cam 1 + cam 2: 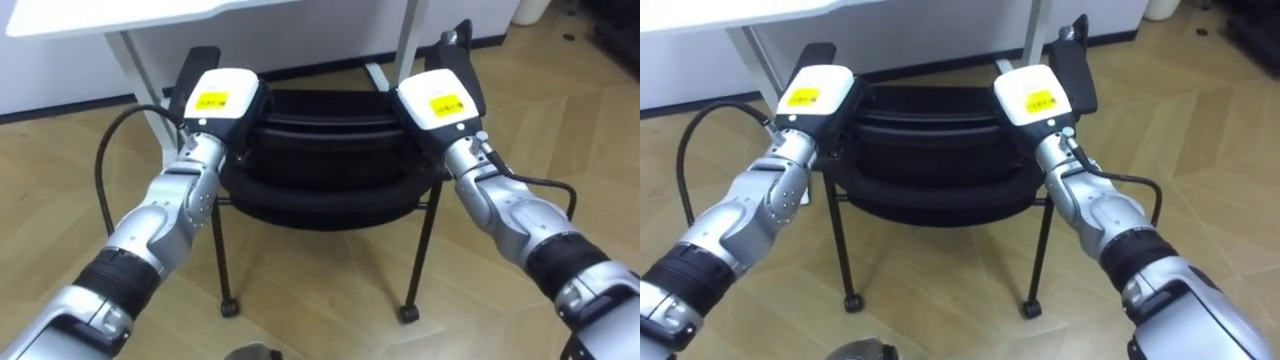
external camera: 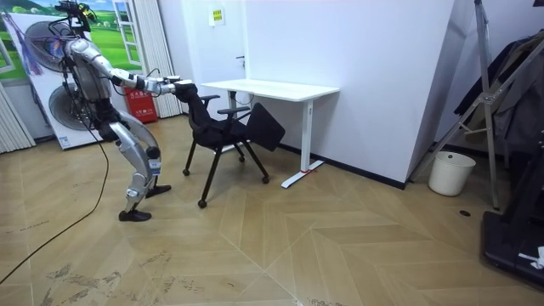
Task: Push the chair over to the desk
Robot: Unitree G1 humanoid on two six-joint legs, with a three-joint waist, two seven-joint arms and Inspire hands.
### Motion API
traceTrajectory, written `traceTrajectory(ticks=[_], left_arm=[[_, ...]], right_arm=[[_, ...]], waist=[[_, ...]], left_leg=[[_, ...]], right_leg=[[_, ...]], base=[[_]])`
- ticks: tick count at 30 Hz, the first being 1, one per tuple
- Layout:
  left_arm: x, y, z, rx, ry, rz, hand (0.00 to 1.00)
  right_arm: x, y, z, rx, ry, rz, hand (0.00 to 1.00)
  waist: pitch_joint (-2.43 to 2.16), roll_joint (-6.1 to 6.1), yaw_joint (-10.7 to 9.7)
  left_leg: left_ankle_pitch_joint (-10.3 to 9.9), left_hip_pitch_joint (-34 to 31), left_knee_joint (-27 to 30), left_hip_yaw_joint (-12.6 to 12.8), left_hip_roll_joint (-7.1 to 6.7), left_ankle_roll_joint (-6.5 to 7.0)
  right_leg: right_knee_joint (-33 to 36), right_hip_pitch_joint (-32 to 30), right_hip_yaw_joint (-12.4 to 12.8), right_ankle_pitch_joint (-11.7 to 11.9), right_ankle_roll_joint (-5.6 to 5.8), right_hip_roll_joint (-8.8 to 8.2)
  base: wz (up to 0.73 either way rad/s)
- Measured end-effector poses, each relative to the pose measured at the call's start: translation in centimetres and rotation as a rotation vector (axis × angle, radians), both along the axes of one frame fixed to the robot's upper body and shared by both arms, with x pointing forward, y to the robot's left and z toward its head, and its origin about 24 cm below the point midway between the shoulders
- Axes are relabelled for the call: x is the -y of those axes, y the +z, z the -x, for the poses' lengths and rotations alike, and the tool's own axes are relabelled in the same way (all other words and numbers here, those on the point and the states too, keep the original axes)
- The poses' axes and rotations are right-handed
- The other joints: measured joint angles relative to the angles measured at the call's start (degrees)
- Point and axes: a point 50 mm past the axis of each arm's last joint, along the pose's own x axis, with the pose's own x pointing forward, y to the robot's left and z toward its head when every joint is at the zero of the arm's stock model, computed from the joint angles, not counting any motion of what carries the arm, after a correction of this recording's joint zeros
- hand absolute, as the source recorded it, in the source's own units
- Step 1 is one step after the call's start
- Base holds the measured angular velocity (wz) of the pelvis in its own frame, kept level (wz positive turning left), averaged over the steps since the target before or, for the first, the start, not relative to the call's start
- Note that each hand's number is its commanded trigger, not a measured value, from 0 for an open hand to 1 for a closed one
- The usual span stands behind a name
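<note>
On the wood floor [image 1: 320, 290] before the white desk [image 1: 100, 15], my left hand [image 1: 222, 95] and right hand [image 1: 438, 100] meet the chair [image 1: 320, 185]; their grip I cannot tell.

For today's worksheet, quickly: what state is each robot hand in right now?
Left robot hand: at the chair's backrest; cannot be told.
Right robot hand: at the chair's backrest; cannot be told.

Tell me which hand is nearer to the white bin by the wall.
Right. The right hand is at the end of the chair back toward the bin, ahead on the robot's right; the left hand is at the opposite end.
</note>
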Motion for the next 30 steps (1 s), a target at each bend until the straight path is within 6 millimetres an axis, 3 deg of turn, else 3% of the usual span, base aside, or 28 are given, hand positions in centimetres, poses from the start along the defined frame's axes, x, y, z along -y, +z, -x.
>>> traceTrajectory(ticks=[2,3,5,7,11,13,15,16,17,19,24,28,30], left_arm=[[-0.3,0.2,-0.1,0.008,-0.002,-0.009,1.00],[-0.3,0.4,-0.2,0.018,-0.004,-0.017,1.00],[-0.5,0.7,-0.5,0.036,-0.009,-0.027,1.00],[-0.5,1.0,-0.7,0.042,-0.010,-0.031,1.00],[0.1,0.8,-1.0,0.047,-0.007,-0.011,1.00],[0.5,0.9,-1.2,0.050,-0.008,-0.001,1.00],[0.6,0.8,-1.1,0.047,-0.006,0.011,1.00],[0.5,0.6,-1.0,0.043,0.000,0.014,1.00],[0.3,0.5,-0.9,0.044,0.002,0.018,1.00],[0.0,0.6,-0.7,0.051,0.008,0.023,1.00],[0.0,0.9,-0.6,0.078,0.008,0.030,1.00],[0.1,0.7,-0.5,0.086,0.010,0.036,1.00],[0.1,0.4,-0.3,0.080,0.012,0.041,1.00]], right_arm=[[-0.3,0.0,0.1,0.021,-0.003,-0.010,1.00],[-0.4,0.0,0.1,0.034,-0.004,-0.013,1.00],[-0.6,0.1,0.1,0.053,-0.009,-0.019,1.00],[-0.6,0.3,0.0,0.065,-0.013,-0.020,1.00],[-0.3,0.8,-0.1,0.084,-0.017,-0.007,1.00],[0.1,1.1,-0.2,0.093,-0.020,0.004,1.00],[0.2,1.3,-0.2,0.091,-0.016,0.011,1.00],[0.1,1.2,-0.2,0.084,-0.015,0.014,1.00],[-0.1,1.3,-0.2,0.082,-0.010,0.014,1.00],[-0.3,1.4,-0.3,0.089,0.000,0.019,1.00],[-0.3,2.1,-0.5,0.096,0.007,0.023,1.00],[-0.2,2.1,-0.5,0.097,0.009,0.023,1.00],[0.1,2.0,-0.5,0.093,0.006,0.035,1.00]], waist=[[-0.11,0.19,0.0],[-0.13,0.26,-0.2],[-0.16,0.32,-0.6],[-0.09,0.58,-1.0],[-0.13,1.37,-3.4],[-0.04,2.04,-3.5],[-0.01,2.41,-3.7],[0.22,2.44,-3.6],[0.40,2.57,-3.5],[0.48,2.84,-3.5],[0.43,3.28,-5.0],[0.48,3.14,-5.5],[0.52,3.10,-5.4]], left_leg=[[3.0,-0.2,-4.2,-1.5,-0.16,-0.80],[5.3,-0.4,-7.5,-3.2,-0.41,-1.45],[8.7,-0.4,-12.1,-5.2,-0.52,-2.31],[11.3,-0.2,-15.4,-6.6,-0.63,-2.96],[17.1,0.0,-21.9,-11.0,-3.18,-4.25],[18.7,0.1,-23.7,-12.4,-3.54,-4.76],[19.0,-0.2,-23.4,-12.1,-3.51,-4.82],[17.5,-0.6,-20.5,-11.7,-3.49,-4.48],[14.5,-1.2,-16.0,-11.1,-3.48,-3.86],[12.1,-1.5,-13.1,-10.8,-3.41,-3.55],[12.1,-2.7,-13.4,-11.0,-3.47,-3.56],[12.1,-2.6,-13.8,-11.6,-4.38,-3.54],[12.1,-2.2,-13.7,-11.7,-4.39,-3.55]], right_leg=[[-4.4,0.2,-0.4,1.7,-0.62,2.66],[-7.7,0.7,-0.6,3.4,-1.36,4.65],[-12.1,1.2,-1.7,5.5,-2.56,7.04],[-14.8,1.7,-3.4,6.5,-3.48,8.17],[-15.9,1.8,-5.8,6.6,-4.81,8.65],[-16.0,1.7,-7.4,6.2,-5.54,8.58],[-15.7,2.1,-9.7,5.7,-6.57,7.57],[-15.6,2.9,-11.0,5.3,-7.05,7.21],[-15.7,3.5,-12.0,5.1,-7.24,7.13],[-15.7,3.9,-13.2,4.9,-7.43,7.23],[-15.6,4.3,-15.9,4.1,-7.51,7.49],[-14.3,4.8,-15.9,3.2,-6.97,7.19],[-14.1,5.4,-16.3,2.8,-7.23,7.03]], base=[[0.14],[0.23],[0.32],[0.41],[0.66],[0.44],[0.26],[0.17],[0.13],[0.10],[0.27],[0.20],[0.13]])
